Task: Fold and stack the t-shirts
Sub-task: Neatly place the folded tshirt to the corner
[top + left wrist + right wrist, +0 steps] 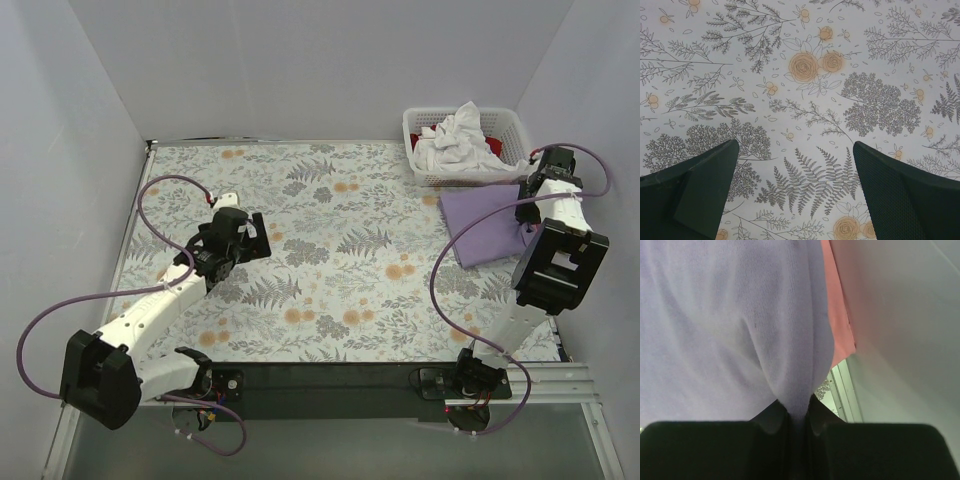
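Left arm (150,310): reaches from the near left corner out over the left half of the table, wrist angled toward the middle.
Left gripper (795,145): fingers spread wide apart with nothing between them; it hangs above bare patterned fabric, well apart from every shirt.
Floral cloth (340,250): covers the tabletop from left to right, printed with grey ferns and orange blooms.
Basket (415,150): white plastic lattice, at the far right corner of the cloth.
White t-shirt (455,135): crumpled in the basket, heaped above its rim.
Red t-shirt (492,147): in the basket, mostly covered by the white one, showing at its right edge.
Lavender t-shirt (480,215): folded flat on the cloth at the right, just near of the basket, its right part hidden under the right arm (555,260).
Right gripper (799,415): fingers drawn together, pinching a pulled-up fold of the lavender fabric.
Pink t-shirt (840,315): a strip shows past the lavender shirt's right edge; it seems to lie underneath, though the close wrist view leaves that unsure.
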Action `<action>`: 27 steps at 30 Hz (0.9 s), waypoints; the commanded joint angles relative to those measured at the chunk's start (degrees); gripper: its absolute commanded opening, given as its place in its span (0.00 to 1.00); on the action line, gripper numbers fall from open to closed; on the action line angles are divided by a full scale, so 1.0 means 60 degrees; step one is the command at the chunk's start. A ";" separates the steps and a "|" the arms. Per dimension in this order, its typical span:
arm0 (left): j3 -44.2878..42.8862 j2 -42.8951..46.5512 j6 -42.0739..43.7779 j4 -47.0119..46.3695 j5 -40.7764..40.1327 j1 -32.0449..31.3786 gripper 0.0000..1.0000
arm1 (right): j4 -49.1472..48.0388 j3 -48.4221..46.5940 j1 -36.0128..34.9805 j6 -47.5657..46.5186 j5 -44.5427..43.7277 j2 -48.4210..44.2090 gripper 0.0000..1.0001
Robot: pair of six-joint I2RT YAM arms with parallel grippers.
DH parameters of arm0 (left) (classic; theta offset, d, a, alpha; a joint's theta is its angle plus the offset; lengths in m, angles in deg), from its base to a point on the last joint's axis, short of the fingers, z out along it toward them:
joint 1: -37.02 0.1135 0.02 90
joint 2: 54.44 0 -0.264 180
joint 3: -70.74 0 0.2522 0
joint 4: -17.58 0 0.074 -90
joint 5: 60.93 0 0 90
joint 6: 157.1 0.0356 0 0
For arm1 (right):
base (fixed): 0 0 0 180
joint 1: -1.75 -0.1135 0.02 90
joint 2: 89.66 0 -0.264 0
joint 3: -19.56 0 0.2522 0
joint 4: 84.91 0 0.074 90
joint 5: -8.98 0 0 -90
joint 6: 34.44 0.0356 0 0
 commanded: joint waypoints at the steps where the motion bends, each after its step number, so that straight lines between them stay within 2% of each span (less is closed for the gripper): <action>1: 0.0035 -0.0059 0.0117 -0.0028 -0.0011 0.0037 0.98 | -0.0815 0.0067 0.0142 -0.0072 -0.0493 -0.0030 0.01; 8: 0.0020 -0.0279 0.0117 -0.0013 0.0004 0.0037 0.98 | -0.1122 0.0403 0.0157 -0.0014 -0.0903 0.0248 0.01; 11: 0.0020 -0.0338 0.0131 -0.0013 0.0033 0.0038 0.98 | -0.1312 0.0623 0.0157 0.0088 -0.1225 0.0234 0.06; 13: 0.0006 -0.0352 0.0146 -0.0013 0.0033 0.0038 0.98 | -0.1357 0.0711 0.0157 0.0235 -0.1444 0.0176 0.15; 14: 0.0006 -0.0381 0.0132 -0.0013 0.0033 0.0038 0.98 | -0.1415 0.0726 0.0157 0.0366 -0.1475 0.0088 0.24; 19: 0.0006 -0.0440 0.0131 -0.0013 0.0048 0.0038 0.98 | -0.1606 0.0872 0.0157 0.0894 -0.1826 -0.0468 0.39; 20: 0.0006 -0.0440 0.0131 -0.0027 0.0048 0.0023 0.98 | -0.1621 0.0887 0.0084 0.0982 -0.1884 -0.0571 0.48; 21: -0.0009 -0.0440 0.0131 -0.0013 0.0062 0.0037 0.98 | -0.1606 0.0902 0.0040 0.1084 -0.1958 -0.0818 0.52; 27: -0.0009 -0.0440 0.0117 -0.0027 0.0077 0.0081 0.98 | -0.1621 0.1486 -0.0370 0.1698 -0.2749 -0.2062 0.59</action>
